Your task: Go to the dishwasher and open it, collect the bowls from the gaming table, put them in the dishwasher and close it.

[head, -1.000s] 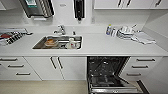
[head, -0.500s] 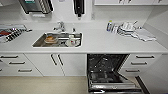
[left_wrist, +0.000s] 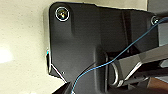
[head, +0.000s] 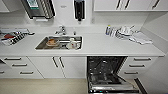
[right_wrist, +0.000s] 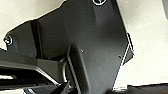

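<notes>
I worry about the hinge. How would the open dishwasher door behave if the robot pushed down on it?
The dishwasher door hangs fully lowered, so it would likely flex little but load its hinges. Its brushed steel front suggests a stiff, fairly heavy panel. The lower rack, still inside the dishwasher, may rattle or roll.

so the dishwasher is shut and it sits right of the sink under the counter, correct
Not quite. The dishwasher is open: the head view shows its door dropped down and the dark racks inside. The rest holds; it sits right of the sink, under the counter.

The dishwasher (head: 107,72) stands open under the white counter (head: 100,46), right of the sink (head: 60,43).
</notes>
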